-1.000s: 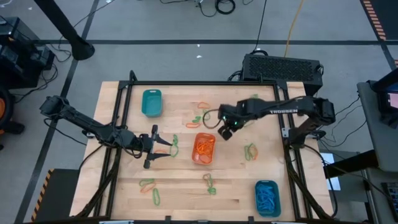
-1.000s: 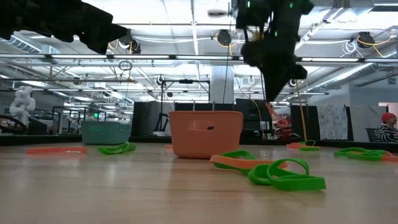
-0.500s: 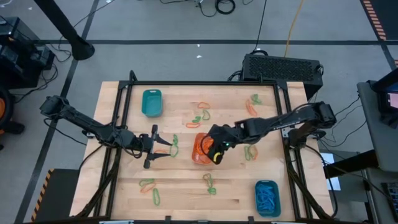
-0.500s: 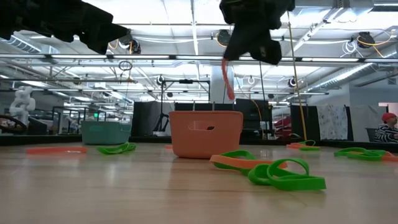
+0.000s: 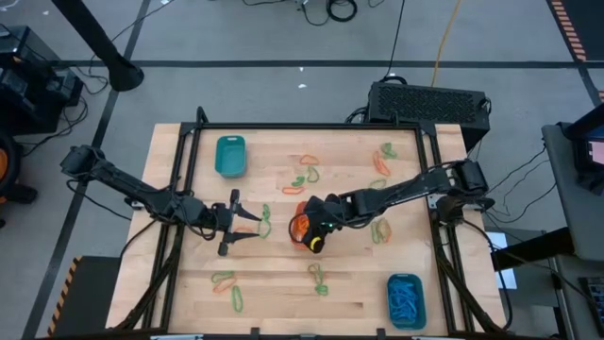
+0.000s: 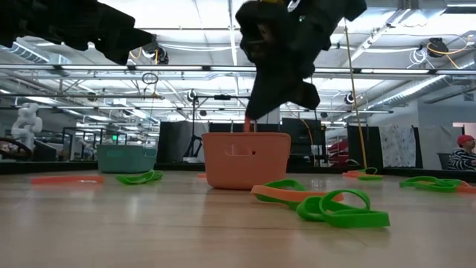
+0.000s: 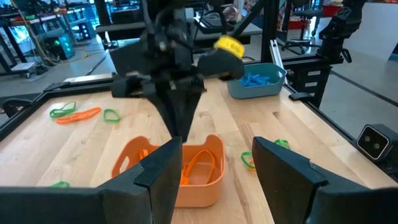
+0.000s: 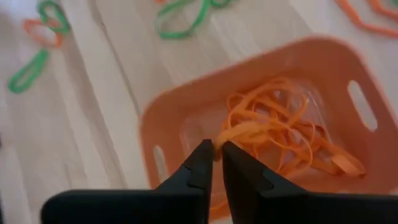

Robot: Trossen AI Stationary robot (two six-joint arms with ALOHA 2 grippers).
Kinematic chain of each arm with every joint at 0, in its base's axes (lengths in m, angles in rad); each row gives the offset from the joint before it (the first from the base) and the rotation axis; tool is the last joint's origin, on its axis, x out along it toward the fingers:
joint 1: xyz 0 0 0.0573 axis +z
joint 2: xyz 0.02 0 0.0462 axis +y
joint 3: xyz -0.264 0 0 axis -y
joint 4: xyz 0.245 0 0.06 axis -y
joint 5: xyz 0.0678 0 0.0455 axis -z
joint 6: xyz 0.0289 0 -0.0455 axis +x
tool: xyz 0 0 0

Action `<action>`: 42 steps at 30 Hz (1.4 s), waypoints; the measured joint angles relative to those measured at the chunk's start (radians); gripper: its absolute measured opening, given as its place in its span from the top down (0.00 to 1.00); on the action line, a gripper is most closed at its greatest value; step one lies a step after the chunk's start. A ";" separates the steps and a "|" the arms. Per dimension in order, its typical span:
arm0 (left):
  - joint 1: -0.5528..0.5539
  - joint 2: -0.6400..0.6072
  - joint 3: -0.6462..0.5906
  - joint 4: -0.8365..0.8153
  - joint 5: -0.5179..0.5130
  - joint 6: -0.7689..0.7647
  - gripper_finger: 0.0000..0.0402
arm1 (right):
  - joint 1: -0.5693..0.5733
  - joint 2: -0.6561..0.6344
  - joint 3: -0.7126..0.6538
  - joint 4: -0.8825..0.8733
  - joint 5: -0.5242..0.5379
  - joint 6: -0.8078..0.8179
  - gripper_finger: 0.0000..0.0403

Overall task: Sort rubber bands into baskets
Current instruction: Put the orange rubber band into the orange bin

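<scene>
My right gripper (image 8: 216,151) hangs over the orange basket (image 5: 296,227), shut on an orange rubber band (image 8: 249,129). Its fingers point down into the basket, as the low view (image 6: 250,125) and left wrist view (image 7: 179,127) show. Several orange bands (image 8: 292,134) lie inside the basket. My left gripper (image 5: 232,227) is open and empty, left of the basket, its fingers (image 7: 161,168) wide apart. Loose green and orange bands lie on the table (image 5: 311,175) (image 5: 226,281). My right gripper pinches the orange rubber band at one end of its loop (image 8: 219,139) between its two fingertips. The fingers come from above, pointing down into the basket. The band's other end trails onto the heap of orange bands on the basket floor.
A teal basket (image 5: 229,156) stands at the far left. A second teal basket (image 5: 406,300) with blue bands stands at the near right. Green bands lie right of the orange basket (image 5: 380,229) and near it (image 5: 319,279). A black box (image 5: 429,102) sits beyond the far edge.
My right gripper has carried the orange band from the basket's far-right side toward the table's left and near edge. It has come over the orange basket and gone down. The band hung free below the fingers and now reaches into the basket.
</scene>
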 joint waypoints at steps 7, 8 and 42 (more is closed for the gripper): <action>0.000 0.000 0.000 0.000 0.000 0.000 0.49 | 0.000 0.015 0.000 -0.009 -0.108 0.005 0.78; 0.000 0.000 0.000 0.000 0.000 0.000 0.49 | 0.000 0.015 0.000 -0.010 -0.124 0.013 0.76; 0.022 0.002 0.000 -0.048 0.000 0.010 0.49 | -0.493 0.155 0.156 0.054 0.005 -0.405 0.63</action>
